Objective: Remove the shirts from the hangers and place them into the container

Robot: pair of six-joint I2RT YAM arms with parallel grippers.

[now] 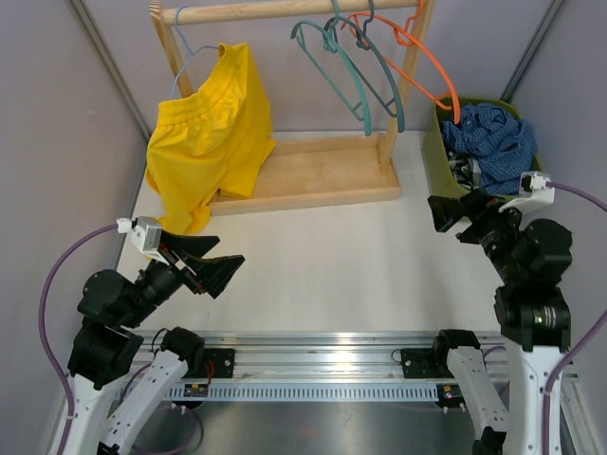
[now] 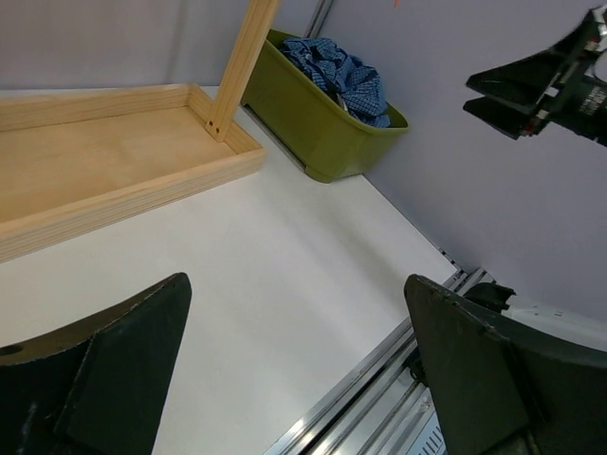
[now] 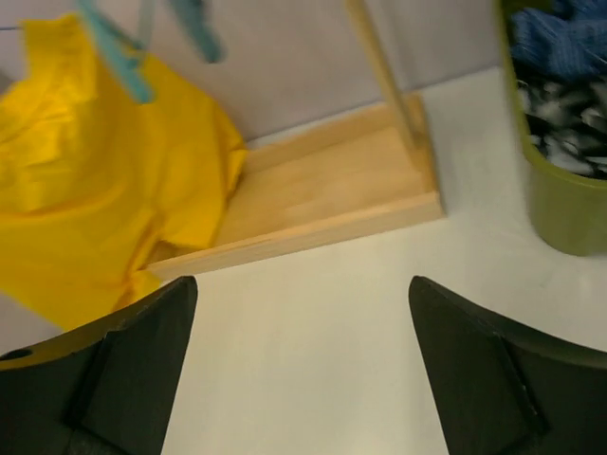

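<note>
Left hand (image 1: 226, 254) wide open, empty, high above white surface (image 1: 332, 256) — right hand (image 1: 444, 224) likewise, beside olive bin (image 1: 436, 161).

The olive-green container (image 1: 437, 156) is set at the far right corner of the bench (image 1: 313, 256). A crumpled blue fine-check shirt (image 1: 493, 142) is piled uppermost inside it, with black-and-white plaid cloth (image 1: 464, 173) showing beneath. A teal hanger (image 1: 351, 81), a darker teal hanger (image 1: 387, 76) and an orange hanger (image 1: 432, 62) are hung bare and tilted from the wooden rail (image 1: 275, 9) near the far edge.
</note>
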